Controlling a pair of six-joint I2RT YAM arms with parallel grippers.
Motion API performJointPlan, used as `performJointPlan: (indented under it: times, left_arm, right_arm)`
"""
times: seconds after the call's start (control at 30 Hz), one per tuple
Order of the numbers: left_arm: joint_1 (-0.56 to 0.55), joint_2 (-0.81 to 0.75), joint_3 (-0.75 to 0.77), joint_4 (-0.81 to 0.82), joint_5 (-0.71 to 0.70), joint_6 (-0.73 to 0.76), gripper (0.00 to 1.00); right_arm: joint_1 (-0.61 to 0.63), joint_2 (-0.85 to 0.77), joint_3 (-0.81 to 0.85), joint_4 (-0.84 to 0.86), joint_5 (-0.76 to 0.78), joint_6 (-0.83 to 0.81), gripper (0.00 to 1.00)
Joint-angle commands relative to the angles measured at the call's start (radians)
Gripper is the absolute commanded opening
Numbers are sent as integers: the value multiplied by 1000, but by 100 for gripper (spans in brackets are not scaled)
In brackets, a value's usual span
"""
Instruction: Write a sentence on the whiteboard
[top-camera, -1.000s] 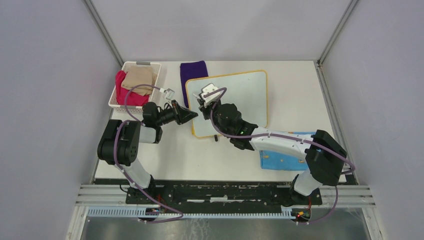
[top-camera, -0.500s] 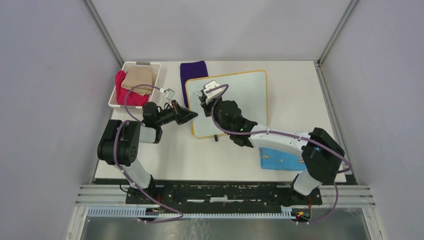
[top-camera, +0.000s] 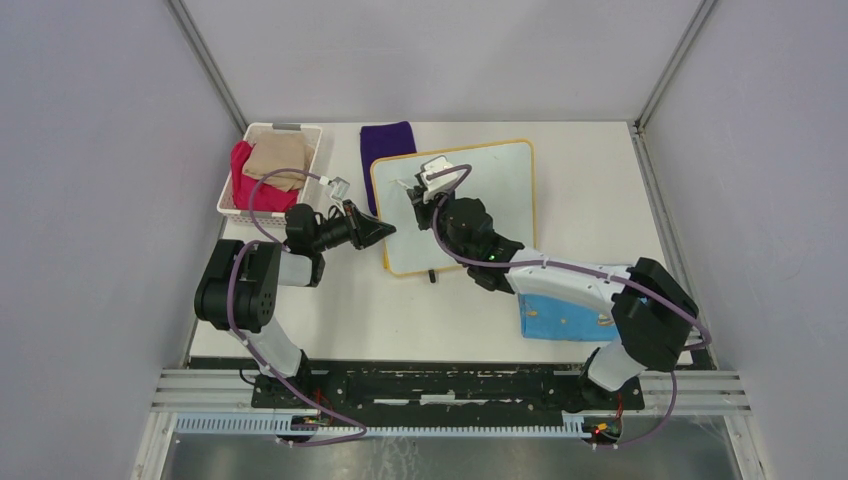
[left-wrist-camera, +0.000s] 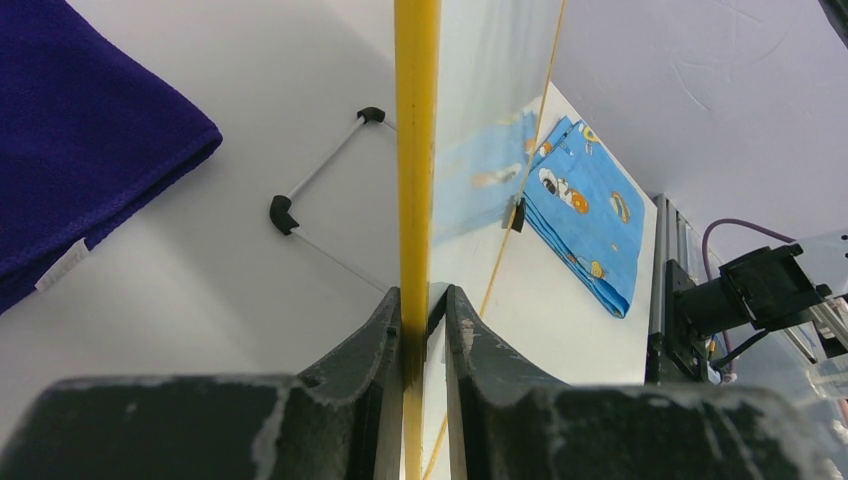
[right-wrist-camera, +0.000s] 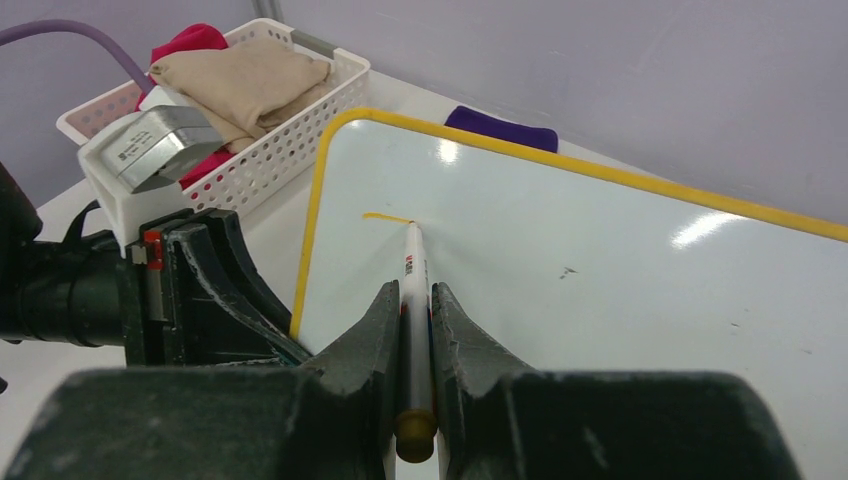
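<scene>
The whiteboard (top-camera: 490, 190), white with a thin yellow-orange frame, lies tilted at the table's middle. My left gripper (top-camera: 385, 232) is shut on its left frame edge (left-wrist-camera: 415, 150), jaws pinching the frame (left-wrist-camera: 422, 300). My right gripper (top-camera: 418, 196) is over the board's upper left corner. It is shut (right-wrist-camera: 410, 295) on a white marker (right-wrist-camera: 412, 265) with a yellow-orange end. The marker tip touches the board (right-wrist-camera: 600, 280). Of the sentence, only one short yellow stroke (right-wrist-camera: 385, 216) shows at the tip.
A white basket (top-camera: 232, 196) with red and tan cloths stands at the back left. A purple cloth (top-camera: 385, 140) lies behind the board. A blue cartoon-print cloth (top-camera: 560, 312) lies under my right arm. The board's black clip foot (left-wrist-camera: 283, 212) shows beneath it.
My right gripper has moved a little to the right and farther back over the board's upper left with the marker. The left gripper and the board have not moved.
</scene>
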Motion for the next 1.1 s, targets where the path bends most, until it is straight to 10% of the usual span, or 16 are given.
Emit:
performJointPlan:
  times: [0.0,1.07]
  left_arm:
    - [3,-8,-1,-53,-57,65,2]
    - [-11,-18,6,-103,-63,97,2]
  right_arm:
    - [-43,-63,-49,-18,86,13,0]
    - [-9,-52,-27,15,-51,-15,0]
